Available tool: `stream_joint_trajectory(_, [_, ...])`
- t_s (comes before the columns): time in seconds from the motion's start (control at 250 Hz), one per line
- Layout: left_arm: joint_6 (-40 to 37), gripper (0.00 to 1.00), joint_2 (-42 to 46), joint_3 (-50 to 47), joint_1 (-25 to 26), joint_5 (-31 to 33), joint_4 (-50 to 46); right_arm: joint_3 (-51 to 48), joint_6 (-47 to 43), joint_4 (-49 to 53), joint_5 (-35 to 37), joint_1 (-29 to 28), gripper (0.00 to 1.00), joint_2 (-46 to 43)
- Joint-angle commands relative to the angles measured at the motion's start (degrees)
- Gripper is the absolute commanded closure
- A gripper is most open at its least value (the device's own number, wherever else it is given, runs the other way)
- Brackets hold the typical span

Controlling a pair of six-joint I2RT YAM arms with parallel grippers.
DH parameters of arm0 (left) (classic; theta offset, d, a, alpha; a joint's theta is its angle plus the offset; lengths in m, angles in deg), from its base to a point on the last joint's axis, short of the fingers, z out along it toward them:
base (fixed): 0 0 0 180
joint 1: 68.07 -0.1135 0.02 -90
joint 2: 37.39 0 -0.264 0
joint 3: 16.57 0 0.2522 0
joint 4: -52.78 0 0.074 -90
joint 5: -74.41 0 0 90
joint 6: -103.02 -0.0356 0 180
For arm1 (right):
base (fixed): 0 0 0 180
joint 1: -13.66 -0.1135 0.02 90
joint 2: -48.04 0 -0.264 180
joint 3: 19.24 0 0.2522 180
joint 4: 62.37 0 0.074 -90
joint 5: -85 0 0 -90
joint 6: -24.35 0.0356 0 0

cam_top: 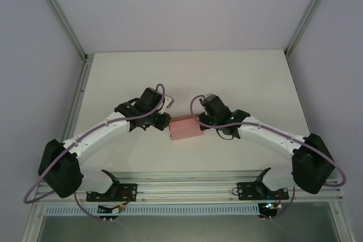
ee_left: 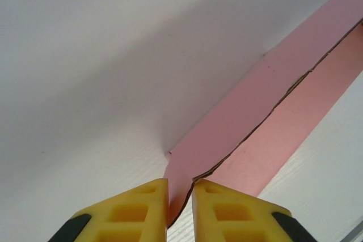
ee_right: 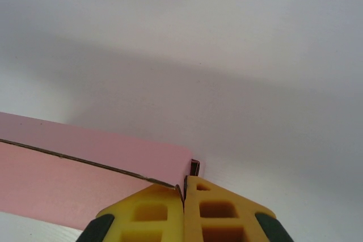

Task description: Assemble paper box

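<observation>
Overhead, the pink paper box (cam_top: 187,128) appears as a small rectangle near the middle of the white tabletop (cam_top: 187,77), its long side running left to right and its right end tilted slightly away from the arm bases. Both arms reach inward and meet it from opposite sides: the left pincer (cam_top: 163,119) at the left short end, the right pincer (cam_top: 203,121) at the far right corner.

Left wrist view — the left pincer (ee_left: 180,186) has its yellow fingers (ee_left: 148,205) drawn close, with only a narrow slot between them; an edge of the paper box (ee_left: 255,117) runs into that slot, but the pincer is not yet clamped on the card. Two pink panels stretch away toward the upper right, meeting along a thin brown cut edge.

Right wrist view — the right pincer (ee_right: 185,184) has its yellow fingers pressed together, nipping the corner of the paper box (ee_right: 68,177) at their tips. A pink panel extends leftward, a dark cut edge crossing it, and a short folded edge stands just beyond the fingertips, above the pale tabletop
</observation>
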Motion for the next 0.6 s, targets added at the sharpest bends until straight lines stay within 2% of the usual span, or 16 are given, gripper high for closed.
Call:
stream_joint_trajectory(0.0, [0.27, 0.83, -0.34, 1.44, 0.83, 0.06, -1.29, 0.61, 1.11, 5.0, 0.15, -0.75, 1.0, 1.28])
stream_joint_trajectory(0.072, [0.69, 0.83, -0.52, 1.22, 1.15, 0.46, -1.05, 0.65, 1.12, 5.04, -0.16, -0.73, 1.0, 1.33])
stream_joint_trajectory(0.16, [1.94, 0.89, -0.73, 1.2, 1.58, 0.98, -0.45, 0.86, 1.32, 5.06, -0.09, -0.95, 1.0, 1.54])
stream_joint_trajectory(0.228, [3.88, 1.0, -1.04, 1.98, 1.94, 1.75, -0.48, 0.97, 1.46, 5.15, 0.33, -1.12, 1.0, 1.59])
stream_joint_trajectory(0.519, [25.59, 1.0, -3.04, 7.59, 1.99, 0.83, -1.69, 2.25, 4.11, 6.42, 6.39, -4.93, 1.0, 1.72])
stream_joint_trajectory(0.599, [28.45, 1.0, -3.99, 8.08, 2.11, 2.01, -3.45, 1.7, 5.35, 5.06, 7.82, -5.64, 1.0, 1.75])
